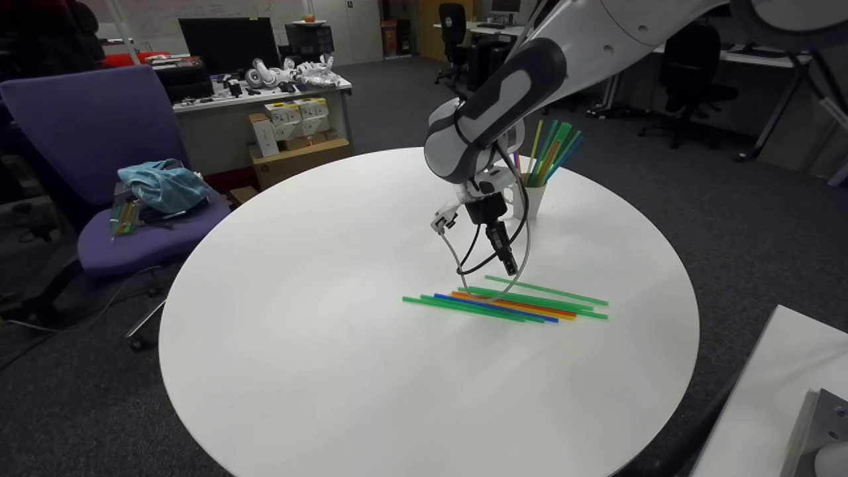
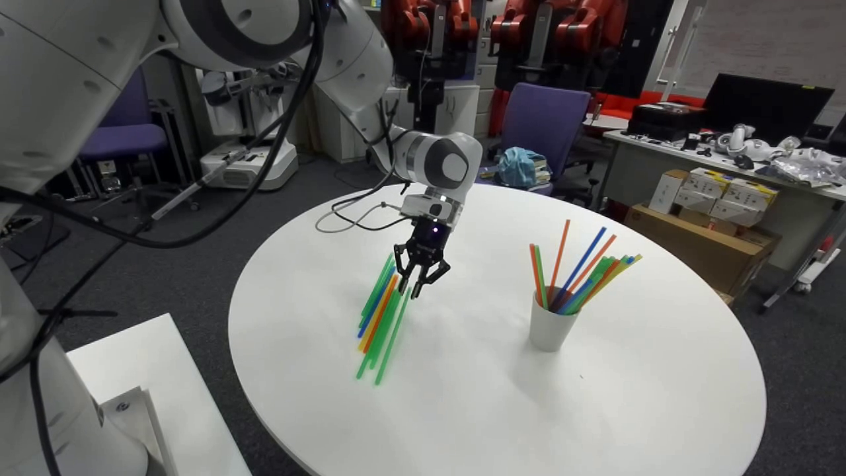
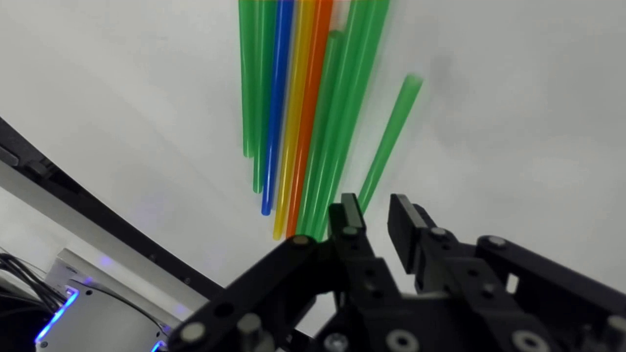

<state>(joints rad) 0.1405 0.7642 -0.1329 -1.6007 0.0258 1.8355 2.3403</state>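
Observation:
My gripper [image 3: 376, 208] is open and holds nothing. It also shows in both exterior views [image 1: 511, 270] [image 2: 408, 295], just above the table by the straws. Its fingers are nearest to a single green straw [image 3: 391, 142] lying apart from the rest; one finger hides that straw's near end in the wrist view. Beside it lies a row of straws: several green, a blue straw [image 3: 278, 107], a yellow straw [image 3: 295, 112] and an orange straw [image 3: 309, 117]. A white cup [image 2: 550, 330] stands upright with several colored straws in it; it is partly behind the arm in an exterior view [image 1: 532, 201].
Everything stands on a round white table [image 1: 298, 298]. Loose cables [image 2: 350, 221] hang from the wrist. A purple chair [image 1: 86, 119] with a blue cloth [image 1: 162, 185] stands at the table's edge. A white side table [image 2: 142, 344] carries the robot base. Cardboard boxes [image 2: 700, 238] sit near a desk.

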